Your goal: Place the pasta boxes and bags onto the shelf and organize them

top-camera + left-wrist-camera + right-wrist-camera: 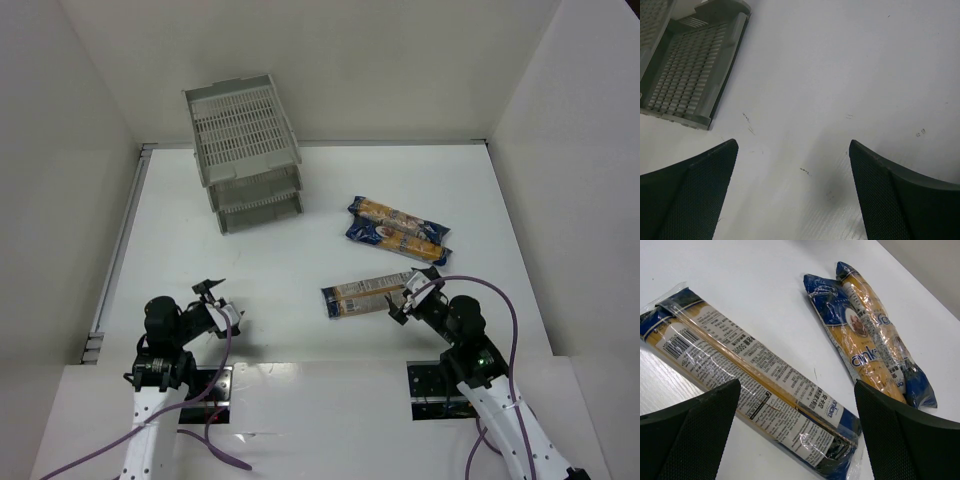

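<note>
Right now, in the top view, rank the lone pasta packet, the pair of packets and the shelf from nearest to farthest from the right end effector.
1. Lone pasta packet, just left of the right end effector.
2. Pair of packets, side by side, farther back.
3. Shelf, far back on the left.
</note>
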`<state>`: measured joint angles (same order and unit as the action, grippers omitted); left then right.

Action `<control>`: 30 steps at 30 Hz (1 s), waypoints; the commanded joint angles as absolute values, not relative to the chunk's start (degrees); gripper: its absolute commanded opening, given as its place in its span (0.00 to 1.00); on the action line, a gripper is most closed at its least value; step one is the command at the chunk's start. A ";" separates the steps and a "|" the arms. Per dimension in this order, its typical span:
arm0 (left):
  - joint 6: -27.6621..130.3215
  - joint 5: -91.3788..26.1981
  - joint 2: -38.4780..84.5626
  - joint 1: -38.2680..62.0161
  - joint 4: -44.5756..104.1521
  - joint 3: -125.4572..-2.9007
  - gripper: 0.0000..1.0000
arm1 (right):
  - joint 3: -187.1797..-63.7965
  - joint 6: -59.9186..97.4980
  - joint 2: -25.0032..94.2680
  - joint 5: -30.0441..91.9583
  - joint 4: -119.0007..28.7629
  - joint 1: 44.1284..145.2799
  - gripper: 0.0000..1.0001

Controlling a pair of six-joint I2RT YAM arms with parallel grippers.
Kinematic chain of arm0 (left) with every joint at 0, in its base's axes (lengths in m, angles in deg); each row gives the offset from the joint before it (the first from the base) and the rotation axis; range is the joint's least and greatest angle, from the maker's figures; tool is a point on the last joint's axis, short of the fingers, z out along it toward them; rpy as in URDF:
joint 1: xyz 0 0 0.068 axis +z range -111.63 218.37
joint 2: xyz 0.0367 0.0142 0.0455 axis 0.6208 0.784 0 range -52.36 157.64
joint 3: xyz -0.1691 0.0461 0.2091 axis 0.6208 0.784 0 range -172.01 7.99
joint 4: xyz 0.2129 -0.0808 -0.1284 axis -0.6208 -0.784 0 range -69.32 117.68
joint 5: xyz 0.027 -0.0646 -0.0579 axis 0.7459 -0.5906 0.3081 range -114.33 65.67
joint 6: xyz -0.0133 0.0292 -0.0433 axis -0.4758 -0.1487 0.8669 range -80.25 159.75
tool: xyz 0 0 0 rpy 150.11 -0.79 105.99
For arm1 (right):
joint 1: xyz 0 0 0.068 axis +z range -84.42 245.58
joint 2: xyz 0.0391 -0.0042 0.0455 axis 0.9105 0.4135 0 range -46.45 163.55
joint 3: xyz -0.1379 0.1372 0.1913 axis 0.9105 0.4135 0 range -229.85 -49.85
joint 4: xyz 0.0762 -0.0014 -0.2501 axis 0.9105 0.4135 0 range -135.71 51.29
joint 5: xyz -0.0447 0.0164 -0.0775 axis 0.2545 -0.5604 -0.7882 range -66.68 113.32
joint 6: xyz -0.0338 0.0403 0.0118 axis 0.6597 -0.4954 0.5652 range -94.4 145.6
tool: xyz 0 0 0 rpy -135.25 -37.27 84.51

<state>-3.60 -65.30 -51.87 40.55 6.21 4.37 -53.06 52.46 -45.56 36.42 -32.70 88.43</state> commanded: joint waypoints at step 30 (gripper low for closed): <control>23.57 -18.89 -17.74 42.50 1.66 -34.81 0.99 | -115.83 45.39 28.05 17.76 -11.45 92.38 1.00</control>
